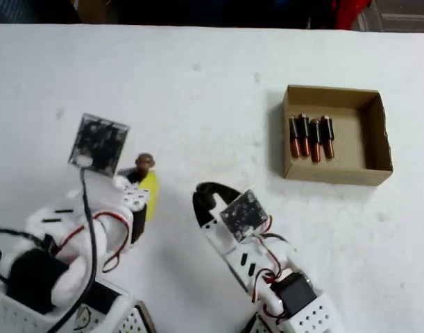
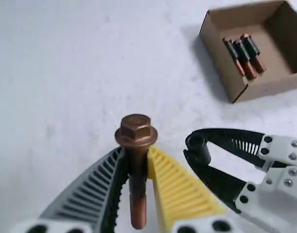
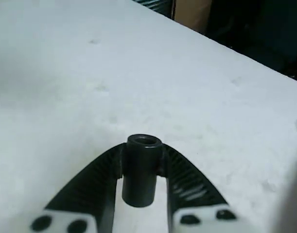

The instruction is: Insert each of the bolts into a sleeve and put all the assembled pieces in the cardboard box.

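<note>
1. white tabletop (image 1: 198,83) fills the high view, with a dark strip of room behind its far edge.
2. the cardboard box (image 1: 357,139) sits open on the table, off to the right arm's side and farther out than both arms. four assembled pieces (image 1: 311,137) lie side by side on its floor, close to one wall (black sleeves over copper shanks). the rest of the floor is bare.
3. the left gripper (image 2: 136,149) is closed on a copper bolt (image 2: 136,131). its grey and yellow fingers (image 2: 177,189) press on the shank from either side. the hex head sticks out just past the fingertips and the shank runs back between the fingers toward the wrist.
4. the right gripper (image 3: 142,155) is clamped around a black sleeve (image 3: 141,170). its black fingers (image 3: 187,184) close on the sleeve's sides near their tips, and the open bore faces away from the wrist.
5. in the left wrist view the right gripper's sleeve is near the bolt head, off to one side of it and not touching. bolt and sleeve are separate, each in its own gripper.
6. in the high view both grippers are over the near part of the table, near each other and well apart from the box.
</note>
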Controlling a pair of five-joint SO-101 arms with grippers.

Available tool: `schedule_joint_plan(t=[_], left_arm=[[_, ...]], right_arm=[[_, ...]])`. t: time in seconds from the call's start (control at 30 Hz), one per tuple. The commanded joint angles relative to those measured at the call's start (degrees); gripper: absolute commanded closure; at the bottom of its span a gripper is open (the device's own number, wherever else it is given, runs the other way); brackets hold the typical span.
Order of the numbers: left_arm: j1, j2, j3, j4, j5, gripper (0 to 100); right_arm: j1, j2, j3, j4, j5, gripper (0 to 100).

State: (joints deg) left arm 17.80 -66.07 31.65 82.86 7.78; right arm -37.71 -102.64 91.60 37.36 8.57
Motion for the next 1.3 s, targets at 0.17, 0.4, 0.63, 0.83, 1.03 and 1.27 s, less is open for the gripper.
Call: schedule_joint_plan(t=[0.17, 0.4, 0.63, 0.83, 1.03, 1.27], left_arm=[[0.3, -12.0, 13.2, -22.4, -0.2, 98], [0.4, -18.3, 24.3, -36.8, -0.5, 98], [0.4, -19.3, 30.6, -47.9, -0.2, 98], [0.8, -19.3, 31.8, -57.3, 0.3, 98], [6.5, -19.2, 32.2, -61.1, 3.1, 98], [6.9, -19.2, 36.8, -67.0, 3.5, 98]], right_arm=[[-0.4, -0.5, -0.3, -2.8, -2.5, 98.1], [-0.2, -0.5, 5.3, -15.1, -2.5, 98.1], [-0.4, -0.5, 5.3, -20.8, -2.5, 98.1], [-0.4, -0.5, 5.3, -21.2, -2.5, 98.1], [-0.4, -0.6, 5.3, -21.2, -2.5, 98.1], [-0.4, -0.5, 5.3, -26.3, -2.1, 98.1]])
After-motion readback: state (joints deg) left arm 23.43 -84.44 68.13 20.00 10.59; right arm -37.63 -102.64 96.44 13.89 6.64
